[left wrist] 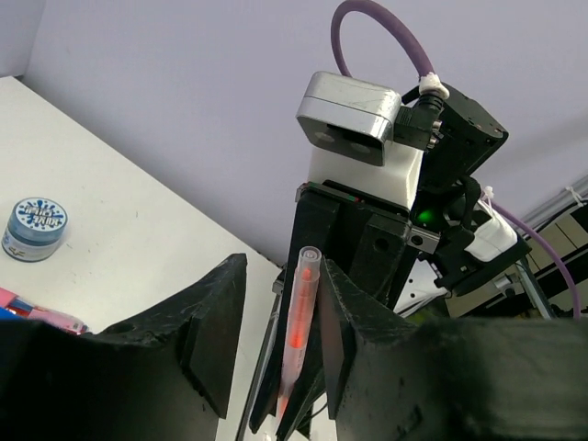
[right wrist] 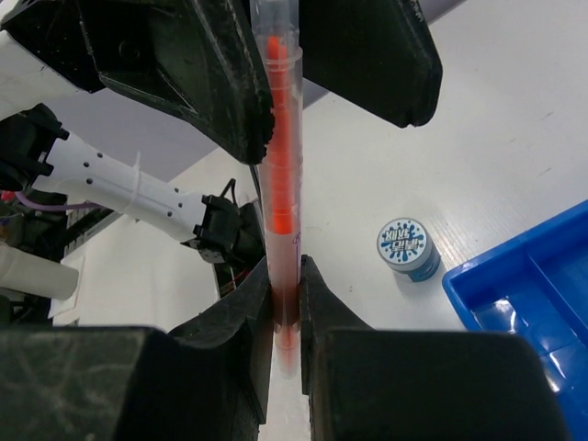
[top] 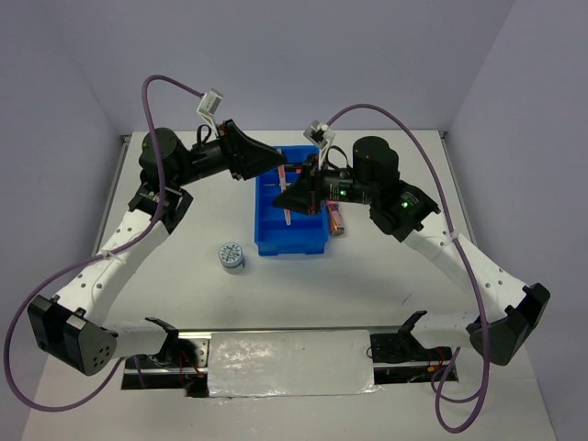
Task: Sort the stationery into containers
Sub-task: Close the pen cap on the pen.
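One round lidded jar [top: 231, 257] is sitting flat on the white table [top: 303, 294], nearest the arm bases, just off the near left corner of the tray. Its top is showing a blue-and-white printed face above a pale blue rim.

Beyond it, the single blue tray [top: 276, 241] is lying with its long axis running near to far. It is glossy plastic, rectangular, with cross walls dividing it. One pink-copper tube [top: 337, 220] is lying on the table just beside the tray's right wall, pointing roughly near to far.

Above the tray, one thin orange pen [top: 280, 176] is hanging in the air between the two grippers. It is a slim clear barrel with an orange core. Seen from above, its long axis is running roughly near to far, leaning a little left at the far end.

The right gripper [right wrist: 287, 276] is pinching the pen's near end, with its black fingers pressed tight against the barrel and a short stub sticking out behind them. From there the pen is pointing straight into the left gripper [left wrist: 280, 276]. That gripper's fingers are standing spread, with the pen's far end lying between them. The pen is resting against one finger [left wrist: 354, 322] and standing clear of the other.
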